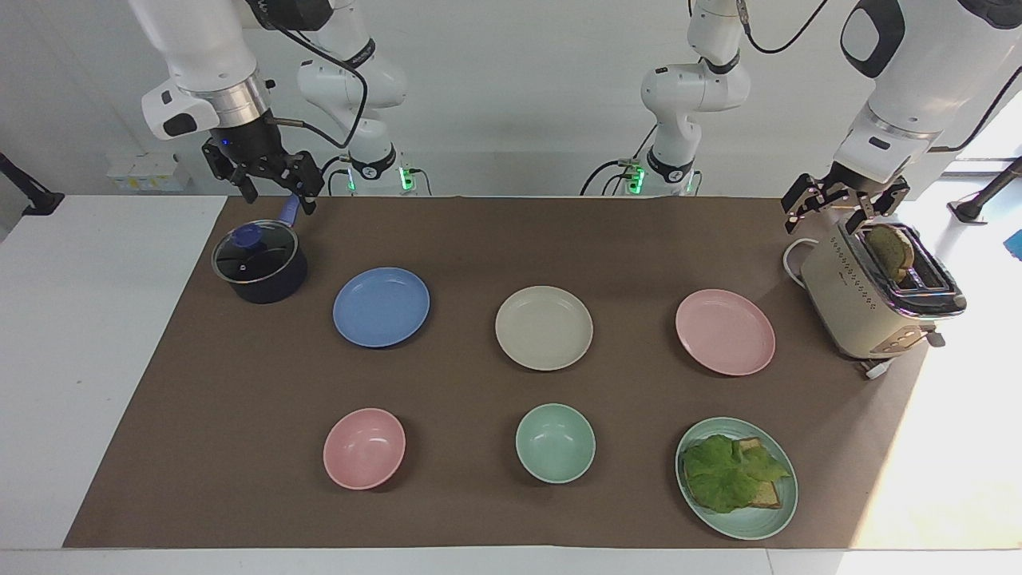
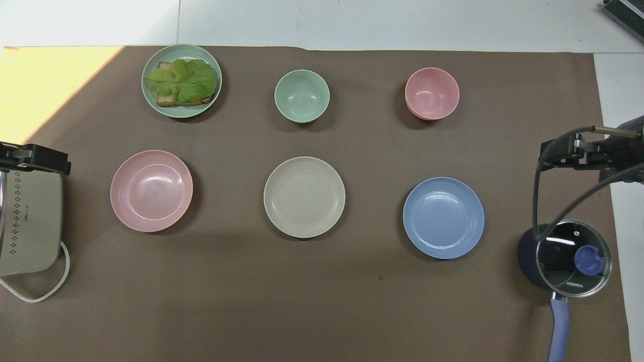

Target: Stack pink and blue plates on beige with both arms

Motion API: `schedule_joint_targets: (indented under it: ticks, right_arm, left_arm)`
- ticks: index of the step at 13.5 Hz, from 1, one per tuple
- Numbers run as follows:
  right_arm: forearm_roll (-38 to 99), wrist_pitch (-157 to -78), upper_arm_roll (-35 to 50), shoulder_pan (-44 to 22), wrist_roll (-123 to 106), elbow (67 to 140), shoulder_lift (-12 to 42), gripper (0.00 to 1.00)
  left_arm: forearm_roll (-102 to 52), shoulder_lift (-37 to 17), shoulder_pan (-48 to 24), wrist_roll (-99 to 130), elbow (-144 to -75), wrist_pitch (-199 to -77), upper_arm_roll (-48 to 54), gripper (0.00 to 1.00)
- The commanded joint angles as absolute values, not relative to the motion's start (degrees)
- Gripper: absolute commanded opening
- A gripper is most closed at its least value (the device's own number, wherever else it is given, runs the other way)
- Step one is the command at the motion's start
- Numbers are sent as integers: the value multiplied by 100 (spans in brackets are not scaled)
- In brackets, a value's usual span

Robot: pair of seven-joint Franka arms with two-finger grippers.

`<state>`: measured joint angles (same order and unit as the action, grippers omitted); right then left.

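The tabletop [image 1: 96, 335] carries a brown mat [image 1: 479, 511] on which nothing has yet been stacked—every part of the task is, by the look of it, still to do. Both arms hang raised at the ends of the mat: the right arm [image 1: 200, 56] over the dark saucepan [image 1: 259, 263] with its glass lid, the left arm [image 1: 910, 72] over the cream toaster [image 1: 862, 311] with a slice of bread standing in its slot. The three plates lie flat in a row, well apart from each other: the beige plate [image 1: 544, 328] in the middle, the blue plate [image 1: 381, 307] toward the right arm's end beside the saucepan, the pink plate [image 1: 725, 332] toward the left arm's end beside the toaster. Farther from the robots sit a green plate [image 1: 750, 523] with lettuce and bread, a green bowl [image 1: 555, 443] and a pink bowl [image 1: 364, 448], none of them part of the job. Smallest come the tools—the right tool [image 1: 271, 185] hovers above the side of the saucepan away from its handle and the left tool [image 1: 838, 209] just over the toaster's top, each with fingers spread and holding nothing. Each arm would likely take the plate nearest it and carry it to the beige one.
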<state>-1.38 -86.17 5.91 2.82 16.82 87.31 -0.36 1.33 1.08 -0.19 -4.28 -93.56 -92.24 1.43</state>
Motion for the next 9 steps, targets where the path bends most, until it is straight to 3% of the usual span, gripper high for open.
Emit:
schedule_joint_targets:
  ticks: [1,6,9]
  right_arm:
    - [-44,-8552,589,352,1573,8754,-88,100]
    - [-44,-8534,580,352,1573,8763,-97,100]
    - [-44,-8534,580,352,1573,8763,-97,100]
  left_arm:
    - [264,246,17,-430,-9737,-9368,149,100]
    - [255,185,193,-457,-10195,-9835,114,100]
    - [246,-25,385,-448,-10948,-10842,114,100]
